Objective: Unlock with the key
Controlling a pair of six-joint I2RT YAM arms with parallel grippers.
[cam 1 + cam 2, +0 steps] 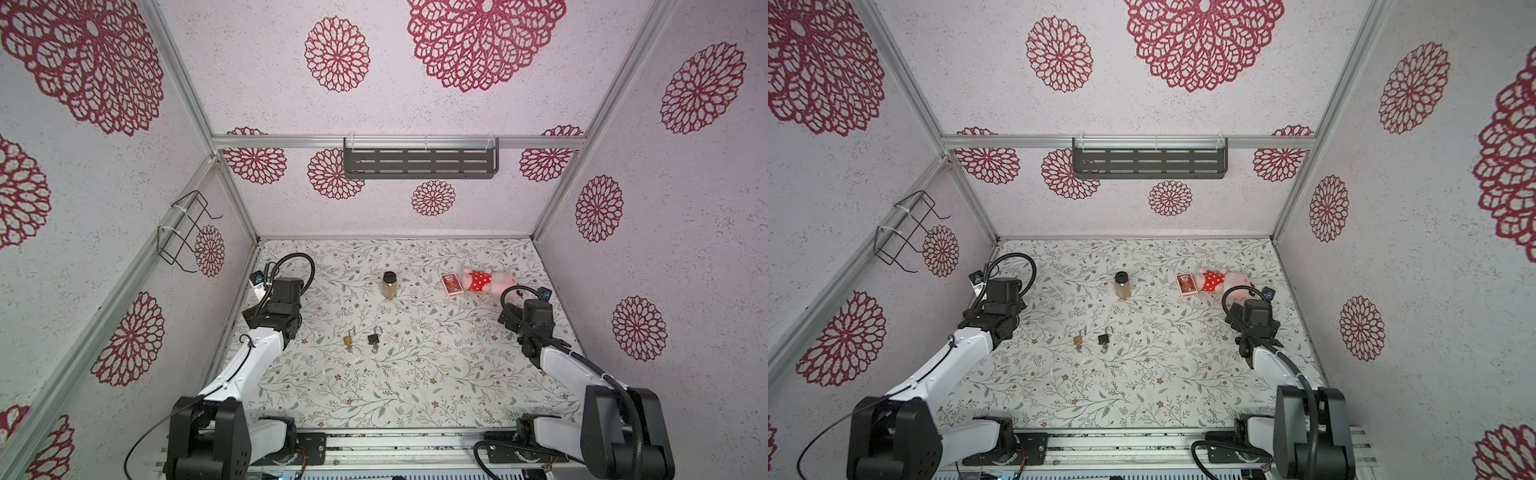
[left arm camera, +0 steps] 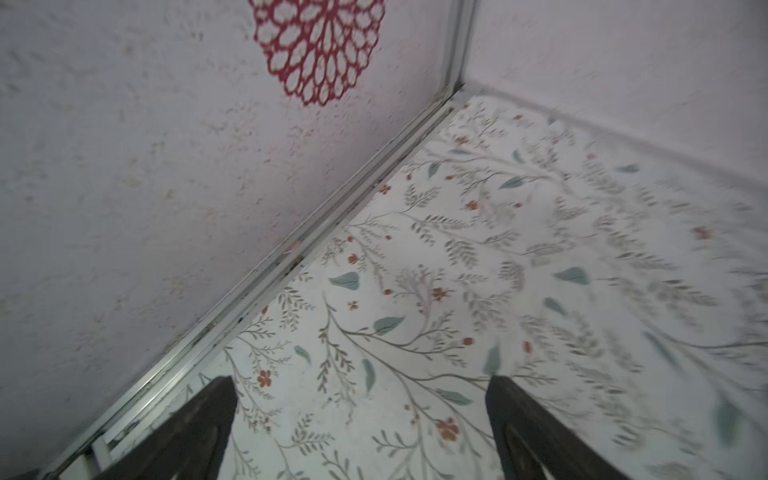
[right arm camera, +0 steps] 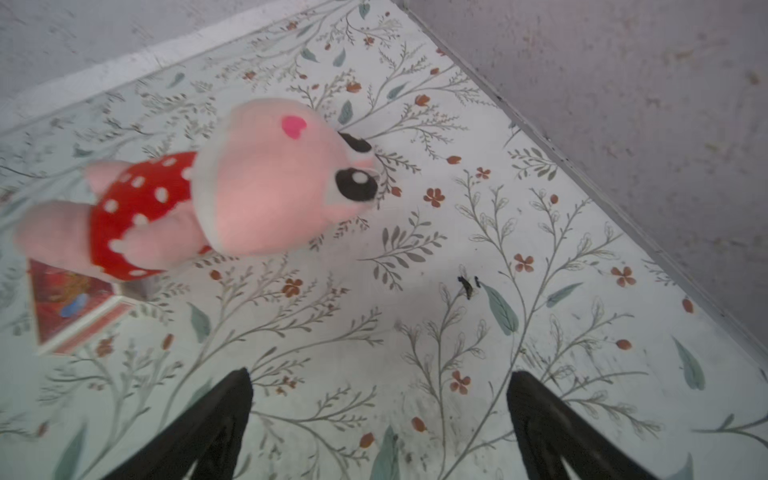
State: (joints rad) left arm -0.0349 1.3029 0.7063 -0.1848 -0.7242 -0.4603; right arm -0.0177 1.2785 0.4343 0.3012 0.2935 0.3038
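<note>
Between left gripper (image 2: 361, 384) and right gripper (image 3: 379, 380), both gaping empty | black padlock (image 1: 373, 338) and brass padlock (image 1: 348, 340) are lying, shackles seemingly sprung | unlocking likely done | next: confirming.

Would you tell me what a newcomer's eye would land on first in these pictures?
First, the big crimson flower medallions across the pale walls. On the table, the pink plush toy in a red spotted dress lies at the far right next to a red card box. Nearer the middle, a brass padlock and a black padlock lie side by side.
</note>
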